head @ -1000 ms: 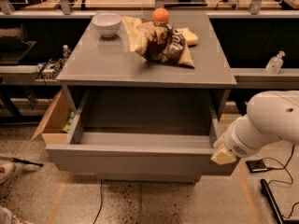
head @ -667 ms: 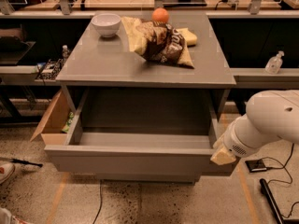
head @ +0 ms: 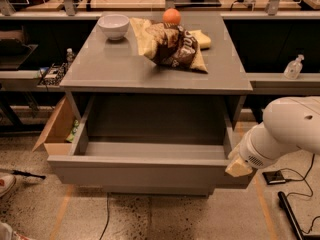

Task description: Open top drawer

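The top drawer (head: 145,170) is a wide matte grey box pulled far out of the grey cabinet (head: 150,76), its deep interior in plain sight and holding nothing visible. My gripper (head: 237,167) sits at the drawer's right front corner, at the end of the white arm (head: 287,131) that comes in from the right. Its tan tip touches the front panel's right end.
On the cabinet top stand a white bowl (head: 113,25), an orange (head: 171,16), a brown chip bag (head: 175,46) and a yellow sponge (head: 201,38). A cardboard box (head: 56,129) stands at the left of the cabinet. Cables and a black device (head: 276,177) lie on the floor at the right.
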`<state>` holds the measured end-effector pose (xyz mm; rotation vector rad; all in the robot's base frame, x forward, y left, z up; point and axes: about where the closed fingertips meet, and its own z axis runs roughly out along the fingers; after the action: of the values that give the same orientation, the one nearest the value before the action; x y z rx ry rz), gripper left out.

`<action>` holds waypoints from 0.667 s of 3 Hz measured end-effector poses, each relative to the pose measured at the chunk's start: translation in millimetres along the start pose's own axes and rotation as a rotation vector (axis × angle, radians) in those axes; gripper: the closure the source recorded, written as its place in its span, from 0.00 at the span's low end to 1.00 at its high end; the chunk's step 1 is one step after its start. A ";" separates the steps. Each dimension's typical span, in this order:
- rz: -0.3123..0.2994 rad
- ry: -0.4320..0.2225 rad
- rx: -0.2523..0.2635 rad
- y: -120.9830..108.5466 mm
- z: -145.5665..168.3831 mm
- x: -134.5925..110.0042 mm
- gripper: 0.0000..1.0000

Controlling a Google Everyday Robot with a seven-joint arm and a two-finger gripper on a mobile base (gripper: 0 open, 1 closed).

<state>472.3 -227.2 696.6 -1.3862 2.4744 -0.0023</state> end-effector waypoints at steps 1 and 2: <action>-0.001 0.000 0.001 0.4 -0.5 -0.3 0.35; -0.005 -0.006 0.002 -3.6 -1.4 -1.3 0.13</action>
<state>475.6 -228.2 698.9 -1.3892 2.4661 -0.0016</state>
